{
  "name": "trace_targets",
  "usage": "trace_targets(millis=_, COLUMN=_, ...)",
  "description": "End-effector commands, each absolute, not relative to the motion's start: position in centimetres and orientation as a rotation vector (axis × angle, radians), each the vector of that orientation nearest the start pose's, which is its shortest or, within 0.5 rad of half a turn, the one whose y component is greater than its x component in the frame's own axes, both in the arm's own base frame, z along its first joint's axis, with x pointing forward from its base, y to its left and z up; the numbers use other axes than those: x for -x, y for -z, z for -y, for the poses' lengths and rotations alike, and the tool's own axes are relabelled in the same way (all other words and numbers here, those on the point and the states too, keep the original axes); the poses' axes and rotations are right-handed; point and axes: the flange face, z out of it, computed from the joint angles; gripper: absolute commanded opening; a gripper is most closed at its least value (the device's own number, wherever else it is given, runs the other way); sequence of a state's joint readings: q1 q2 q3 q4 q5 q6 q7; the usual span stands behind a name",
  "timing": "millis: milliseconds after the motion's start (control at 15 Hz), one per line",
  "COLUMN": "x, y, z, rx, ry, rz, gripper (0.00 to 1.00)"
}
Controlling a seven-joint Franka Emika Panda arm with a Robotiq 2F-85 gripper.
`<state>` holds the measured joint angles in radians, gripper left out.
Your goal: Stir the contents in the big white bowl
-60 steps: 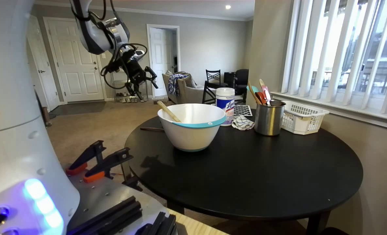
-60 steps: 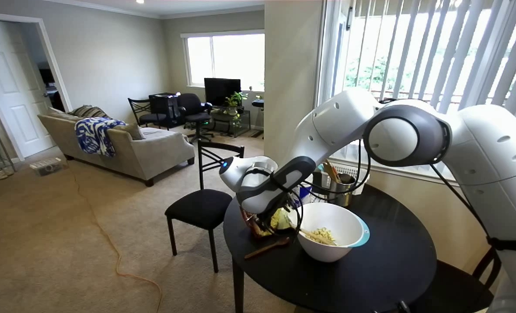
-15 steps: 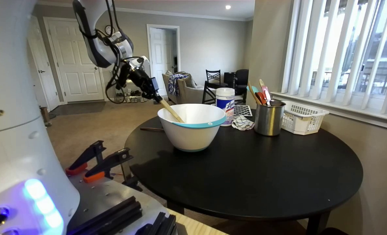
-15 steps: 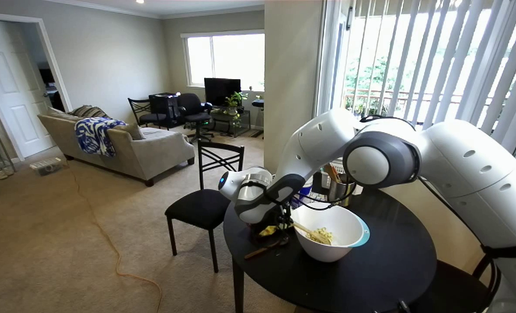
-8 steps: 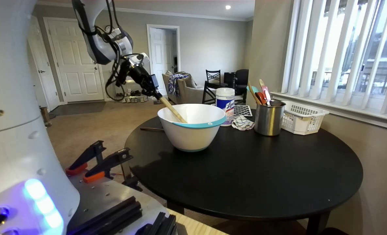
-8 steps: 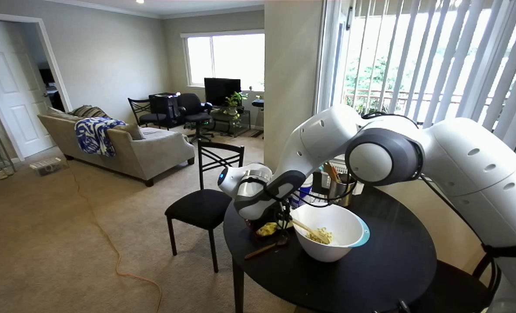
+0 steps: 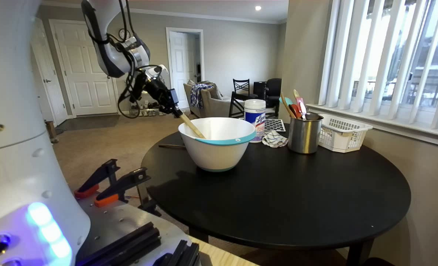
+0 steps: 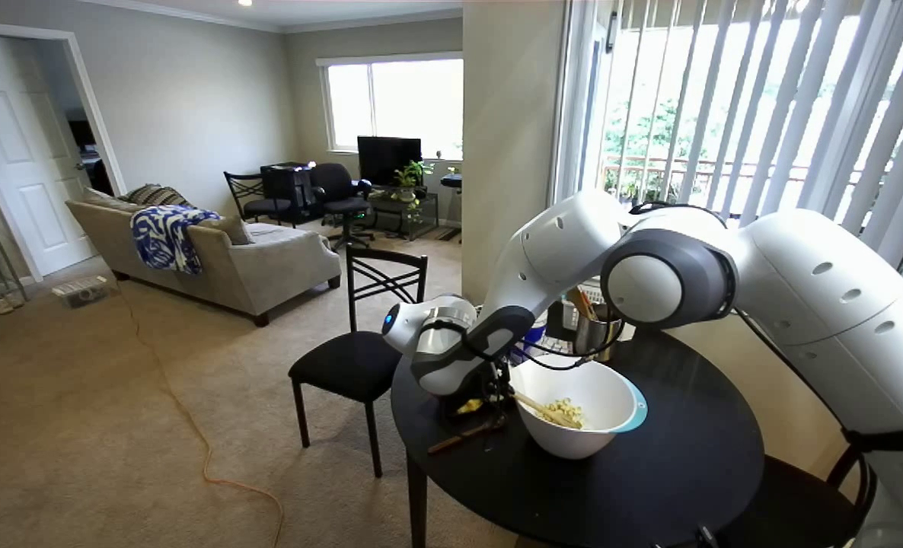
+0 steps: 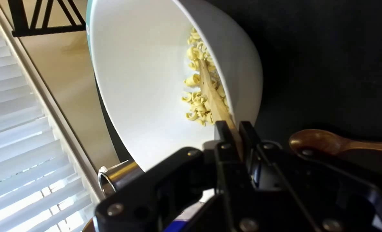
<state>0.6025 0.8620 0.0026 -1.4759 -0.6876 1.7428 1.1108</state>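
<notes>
The big white bowl (image 7: 219,157) stands upright on the black table, its teal rim in both exterior views. Pale yellow curled pieces (image 9: 199,104) lie in the bottom of it. A light wooden utensil (image 9: 214,96) leans across the rim, with its far end among those pieces. My gripper (image 9: 233,124) is shut on this utensil's handle, just outside the bowl's rim, the two fingers on either side of the wood. In an exterior view the gripper (image 7: 178,112) is up and left of the bowl, and the handle (image 7: 192,126) slopes down into it.
A brown wooden spoon (image 9: 319,140) lies on the table beside the bowl. Behind the bowl are a wipes canister (image 7: 255,122), a checked cloth (image 7: 274,139), a metal cup of utensils (image 7: 304,135) and a white slatted basket (image 7: 344,133). A yellow packet (image 8: 469,406) sits partly hidden under the arm.
Four seconds ago the gripper was open, apart from the utensil resting in the bowl. It now grips the handle. Over the last second, gripper and utensil have shifted slightly back and forth.
</notes>
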Motion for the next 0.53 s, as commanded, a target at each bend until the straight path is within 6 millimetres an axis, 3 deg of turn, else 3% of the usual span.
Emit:
trace_targets(millis=0, x=-56.72, y=-14.07, z=-32.31, rx=-2.289, ry=-0.094, rz=0.151, gripper=0.05)
trace_targets(millis=200, x=-56.84, y=-14.30, z=-32.20, rx=-2.285, ry=-0.096, rz=0.154, gripper=0.08)
trace_targets(millis=267, x=-56.87, y=-14.35, z=-32.17, rx=-2.285, ry=-0.096, rz=0.156, gripper=0.32)
trace_targets(millis=467, x=-56.96, y=-14.49, z=-32.14, rx=-2.283, ry=-0.098, rz=0.159, gripper=0.51)
